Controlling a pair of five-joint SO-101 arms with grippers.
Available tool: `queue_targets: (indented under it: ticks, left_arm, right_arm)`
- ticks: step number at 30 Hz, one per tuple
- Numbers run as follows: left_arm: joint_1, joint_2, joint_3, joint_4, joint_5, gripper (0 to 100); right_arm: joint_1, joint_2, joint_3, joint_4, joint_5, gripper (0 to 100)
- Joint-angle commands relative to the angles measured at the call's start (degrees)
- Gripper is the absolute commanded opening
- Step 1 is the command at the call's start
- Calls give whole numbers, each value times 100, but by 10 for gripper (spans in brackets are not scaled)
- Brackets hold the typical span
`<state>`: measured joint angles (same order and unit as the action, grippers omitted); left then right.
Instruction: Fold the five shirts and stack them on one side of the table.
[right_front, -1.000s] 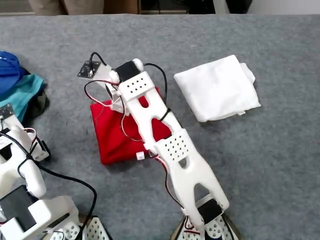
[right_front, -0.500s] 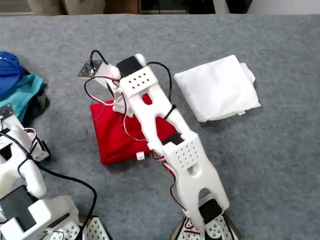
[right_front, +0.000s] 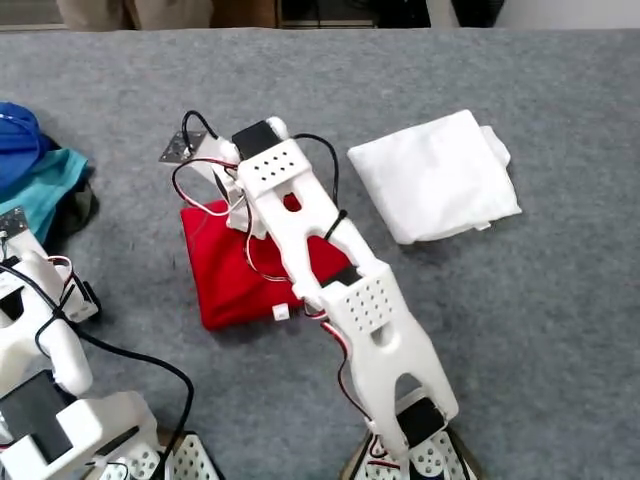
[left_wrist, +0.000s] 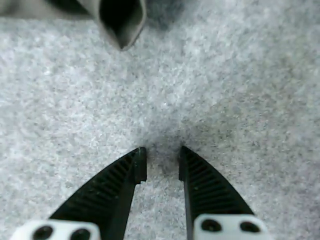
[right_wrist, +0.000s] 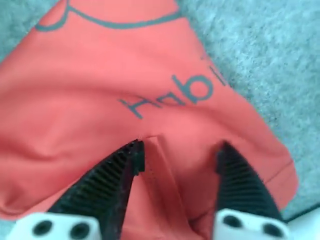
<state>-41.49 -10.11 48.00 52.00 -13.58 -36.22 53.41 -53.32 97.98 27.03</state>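
The right gripper (right_wrist: 179, 151) held its ridged black fingers spread apart over the folded red cotton shirt (right_front: 228, 275), which lay mid-table on the grey felt table cover (right_front: 560, 330), near a folded white cotton shirt (right_front: 435, 175). The left gripper (left_wrist: 162, 156) pointed at the felt, its fingers slightly apart with felt showing between them.

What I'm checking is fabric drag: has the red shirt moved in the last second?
No. The red shirt lies as before, its white tag at the same spot relative to the folded white shirt.
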Motion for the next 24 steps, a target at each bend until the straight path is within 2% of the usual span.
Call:
queue_targets:
  ticks: [1,14,19,21,24]
  left_arm:
    - [62,-145,0,-62,-44,122]
    - [53,-145,0,-62,-44,122]
    - [35,-145,0,-62,-44,122]
    - [35,-145,0,-62,-44,122]
    - [35,-145,0,-62,-18,122]
  right_arm:
    - [84,-101,-259,193,-62,140]
    - [92,-743,-453,440,-62,111]
    - [127,-998,84,422,-62,0]
    - [198,-998,189,404,-132,46]
    - [268,-998,286,378,-299,193]
